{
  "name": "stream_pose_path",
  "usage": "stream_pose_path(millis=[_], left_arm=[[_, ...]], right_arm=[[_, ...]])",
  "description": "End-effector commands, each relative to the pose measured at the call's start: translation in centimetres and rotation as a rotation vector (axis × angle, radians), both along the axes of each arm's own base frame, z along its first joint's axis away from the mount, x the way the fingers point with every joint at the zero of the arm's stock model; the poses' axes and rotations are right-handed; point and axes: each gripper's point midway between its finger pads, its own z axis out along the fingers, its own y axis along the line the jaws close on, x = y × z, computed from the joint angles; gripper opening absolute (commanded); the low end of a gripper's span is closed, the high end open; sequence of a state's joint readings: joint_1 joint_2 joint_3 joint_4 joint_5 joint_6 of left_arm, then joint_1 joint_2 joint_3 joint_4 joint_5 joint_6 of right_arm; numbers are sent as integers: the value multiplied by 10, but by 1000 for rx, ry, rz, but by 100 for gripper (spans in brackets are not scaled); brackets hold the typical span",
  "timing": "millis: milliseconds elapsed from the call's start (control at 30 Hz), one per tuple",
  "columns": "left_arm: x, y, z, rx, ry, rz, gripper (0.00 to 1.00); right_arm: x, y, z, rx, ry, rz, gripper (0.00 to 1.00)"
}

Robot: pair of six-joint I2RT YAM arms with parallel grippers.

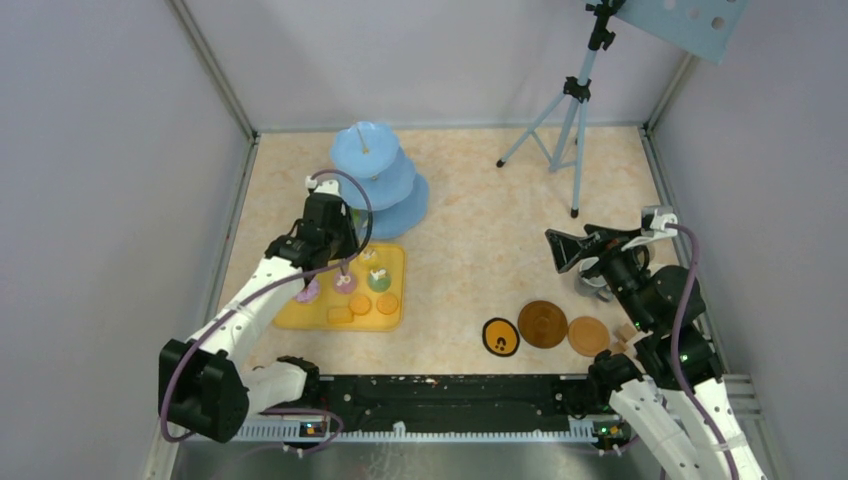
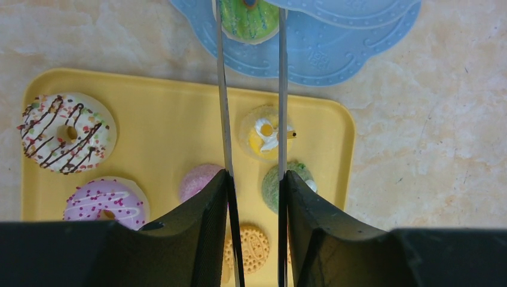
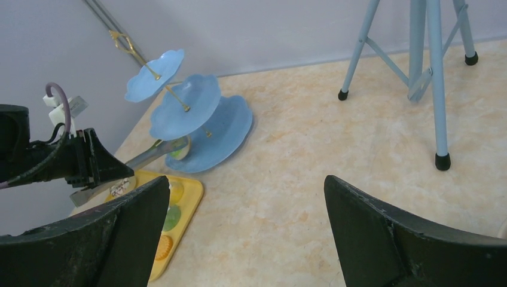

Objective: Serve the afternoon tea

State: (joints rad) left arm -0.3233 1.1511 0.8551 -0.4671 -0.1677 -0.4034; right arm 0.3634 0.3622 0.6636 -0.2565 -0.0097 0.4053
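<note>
My left gripper (image 2: 255, 176) (image 1: 330, 225) is shut on the long metal tongs (image 2: 222, 89). The tongs' tips pinch a green pastry (image 2: 250, 21) (image 3: 179, 149) over the bottom tier of the light-blue stand (image 1: 385, 180) (image 2: 335, 54) (image 3: 197, 107). Below lie a chocolate-striped donut (image 2: 66, 131), a pink donut (image 2: 104, 200), a pink puff (image 2: 200, 179), a yellow pastry (image 2: 266, 134), a green one (image 2: 272, 185) and a biscuit (image 2: 254, 245). My right gripper (image 1: 590, 240) (image 3: 245, 179) hangs open and empty at the right, above a partly hidden grey mug (image 1: 590, 285). Two brown coasters (image 1: 543, 324) (image 1: 588, 335) lie near it.
The pastries rest on a flat yellow tray (image 1: 300, 315) (image 2: 161, 125) in front of the stand. A blue tripod (image 1: 570, 110) (image 3: 430, 72) stands at the back right. A black-and-yellow disc (image 1: 500, 336) lies left of the coasters. Grey walls enclose the table.
</note>
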Motion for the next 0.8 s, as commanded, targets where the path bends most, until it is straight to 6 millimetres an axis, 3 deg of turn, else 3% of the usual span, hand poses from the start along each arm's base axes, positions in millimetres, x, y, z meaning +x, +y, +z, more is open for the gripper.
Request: stream_pose_path(millis=[0, 300, 400, 767], left_arm=[[25, -5, 7, -39, -76, 34, 43], [21, 3, -6, 2, -16, 73, 54], [19, 3, -3, -3, -17, 69, 58], [6, 6, 18, -4, -34, 51, 55]], right_arm=[[2, 2, 5, 23, -24, 4, 98], [3, -1, 4, 12, -19, -8, 98], [4, 1, 1, 14, -16, -4, 98], [5, 4, 1, 20, -12, 10, 98]])
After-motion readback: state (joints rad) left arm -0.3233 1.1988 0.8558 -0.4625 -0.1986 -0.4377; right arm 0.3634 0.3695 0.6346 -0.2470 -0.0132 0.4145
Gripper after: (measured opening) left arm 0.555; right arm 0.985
